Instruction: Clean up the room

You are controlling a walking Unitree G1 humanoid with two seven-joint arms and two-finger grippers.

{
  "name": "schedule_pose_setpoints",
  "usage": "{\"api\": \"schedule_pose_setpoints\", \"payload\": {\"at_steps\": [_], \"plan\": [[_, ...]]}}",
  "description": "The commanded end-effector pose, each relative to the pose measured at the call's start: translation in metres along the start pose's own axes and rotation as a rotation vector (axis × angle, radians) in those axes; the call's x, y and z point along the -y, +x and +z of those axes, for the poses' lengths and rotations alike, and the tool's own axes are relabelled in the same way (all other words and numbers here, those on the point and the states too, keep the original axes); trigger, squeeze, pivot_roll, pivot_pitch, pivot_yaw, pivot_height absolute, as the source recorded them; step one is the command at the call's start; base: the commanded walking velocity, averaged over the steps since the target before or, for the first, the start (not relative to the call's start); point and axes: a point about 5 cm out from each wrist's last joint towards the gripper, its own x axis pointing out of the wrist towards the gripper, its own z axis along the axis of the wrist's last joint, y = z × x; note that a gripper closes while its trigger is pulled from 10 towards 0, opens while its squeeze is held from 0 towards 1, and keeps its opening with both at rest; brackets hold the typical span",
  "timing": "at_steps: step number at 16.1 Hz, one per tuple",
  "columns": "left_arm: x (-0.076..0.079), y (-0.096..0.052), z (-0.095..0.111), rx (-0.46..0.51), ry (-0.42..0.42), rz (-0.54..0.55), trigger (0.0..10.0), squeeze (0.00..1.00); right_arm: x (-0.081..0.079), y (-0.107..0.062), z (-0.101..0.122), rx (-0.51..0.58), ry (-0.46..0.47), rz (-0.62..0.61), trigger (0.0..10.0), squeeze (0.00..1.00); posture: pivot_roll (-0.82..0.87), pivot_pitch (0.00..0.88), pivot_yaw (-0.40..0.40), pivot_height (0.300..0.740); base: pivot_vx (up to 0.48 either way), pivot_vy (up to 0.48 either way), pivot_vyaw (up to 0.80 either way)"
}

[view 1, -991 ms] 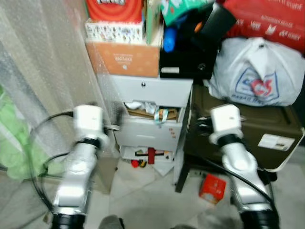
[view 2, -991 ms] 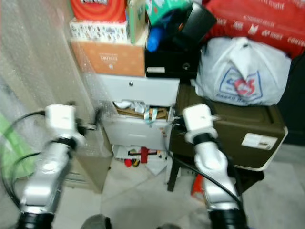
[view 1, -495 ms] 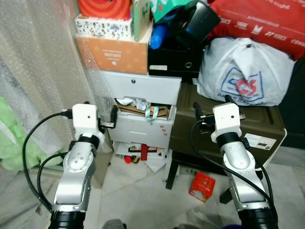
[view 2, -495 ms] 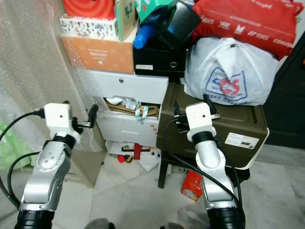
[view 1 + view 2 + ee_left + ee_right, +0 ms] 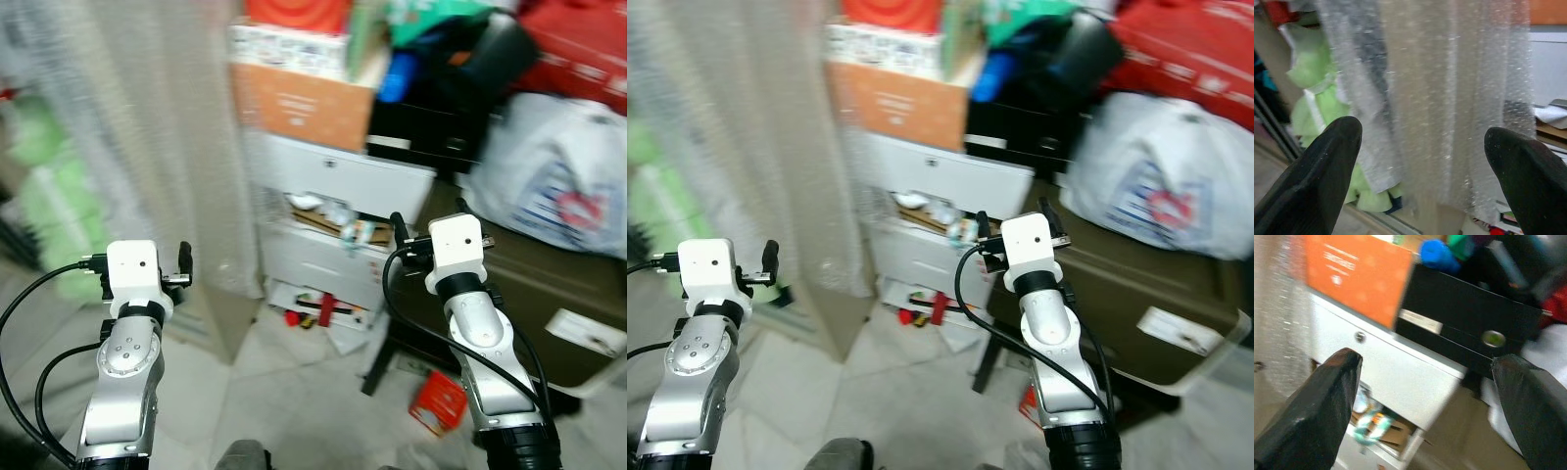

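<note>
Both arms were raised before a cluttered corner, the head views blurred; the left gripper (image 5: 1420, 161) had its jaws wide and empty, facing a sheet of bubble wrap (image 5: 1449, 98) with a green bundle (image 5: 1322, 107) beside it; the right gripper (image 5: 1425, 396) likewise stood wide and empty, pointed at a white drawer unit (image 5: 338, 211) whose middle drawer hung open, stuffed with papers; an orange box (image 5: 1352, 279) sat on top; small red items (image 5: 312, 311) lay on the floor beneath, and a red packet (image 5: 436, 403) near the dark trunk (image 5: 549, 294).

Everything's smeared — print on the orange box (image 5: 304, 103) and white bag (image 5: 563, 181) unreadable, drawer clutter (image 5: 328, 211) indistinct.
</note>
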Motion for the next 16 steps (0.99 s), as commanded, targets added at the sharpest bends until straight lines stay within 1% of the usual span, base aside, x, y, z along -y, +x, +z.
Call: {"api": "schedule_pose_setpoints", "payload": {"at_steps": [1,3,4,6,13,14,16], "plan": [[0.003,-0.001,0.003,0.011,0.010,-0.001,10.0,0.00,-0.001,0.001,0.000,-0.001,0.008,0.007,10.0,0.00,0.03,0.000,-0.012,0.740,0.000,0.000,0.80],[0.005,-0.002,0.001,0.001,0.003,-0.011,10.0,0.00,-0.002,0.003,0.000,0.001,0.012,0.006,10.0,0.00,0.03,0.000,-0.007,0.740,0.000,0.000,0.80],[0.007,-0.002,0.001,-0.002,0.001,-0.013,10.0,0.00,-0.002,0.009,0.002,0.010,0.017,0.004,10.0,0.00,0.03,0.000,-0.006,0.740,0.000,0.000,0.80],[0.006,-0.003,0.000,-0.005,0.002,-0.013,10.0,0.00,-0.002,0.013,0.004,0.017,0.020,-0.001,10.0,0.00,0.03,0.000,-0.006,0.740,0.000,0.000,0.80],[0.007,-0.002,0.000,-0.002,0.021,0.009,10.0,0.00,-0.006,0.012,0.006,0.030,0.023,0.026,10.0,0.00,0.03,0.000,-0.027,0.740,0.000,0.000,0.80],[0.007,-0.002,0.000,-0.001,0.026,0.009,10.0,0.00,-0.005,0.012,0.006,0.029,0.025,0.026,10.0,0.00,0.03,0.000,-0.027,0.740,0.000,0.000,0.80],[0.004,-0.006,-0.001,-0.002,0.031,0.013,10.0,0.00,-0.003,-0.002,-0.001,-0.012,0.042,0.034,10.0,0.00,0.03,0.000,-0.030,0.740,0.000,0.000,0.80]]}}
